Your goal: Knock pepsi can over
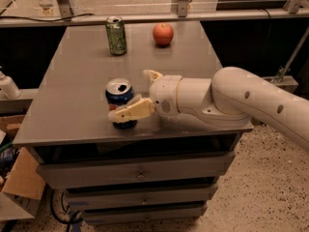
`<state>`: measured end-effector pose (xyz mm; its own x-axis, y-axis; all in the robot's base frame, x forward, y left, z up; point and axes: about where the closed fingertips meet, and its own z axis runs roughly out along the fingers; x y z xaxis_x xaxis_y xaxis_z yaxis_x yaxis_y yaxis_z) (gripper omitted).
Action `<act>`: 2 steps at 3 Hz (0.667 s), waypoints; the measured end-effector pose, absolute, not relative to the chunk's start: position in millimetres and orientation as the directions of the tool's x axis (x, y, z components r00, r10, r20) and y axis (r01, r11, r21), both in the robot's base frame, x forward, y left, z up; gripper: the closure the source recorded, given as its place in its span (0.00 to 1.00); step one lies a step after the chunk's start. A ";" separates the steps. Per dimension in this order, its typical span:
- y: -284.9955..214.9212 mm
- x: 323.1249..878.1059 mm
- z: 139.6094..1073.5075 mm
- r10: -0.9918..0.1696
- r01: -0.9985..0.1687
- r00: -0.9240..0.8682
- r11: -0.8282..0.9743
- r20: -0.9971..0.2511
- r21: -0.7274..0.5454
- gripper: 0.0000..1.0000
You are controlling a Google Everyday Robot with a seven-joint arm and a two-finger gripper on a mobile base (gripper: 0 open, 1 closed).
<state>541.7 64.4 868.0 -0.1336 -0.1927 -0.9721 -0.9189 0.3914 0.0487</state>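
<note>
The pepsi can [118,93], dark blue with a silver top, stands upright near the front left of the grey cabinet top [82,71]. My gripper [139,94] reaches in from the right on a thick white arm. It is open: the near cream finger [131,111] lies across the front of the can, covering its logo, and the far finger [151,75] sticks up behind and to the right of the can. The can's right side sits between the two fingers.
A green can [116,35] stands at the back left of the top and a red apple [163,34] at the back middle. Drawers are below the top. Cardboard boxes [19,180] lie on the floor at left.
</note>
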 end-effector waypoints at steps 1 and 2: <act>67.2 563.8 874.9 -0.182 -0.906 -0.145 0.419 -0.973 0.057 0.00; 68.5 593.3 893.0 -0.176 -0.890 -0.159 0.452 -0.971 0.064 0.00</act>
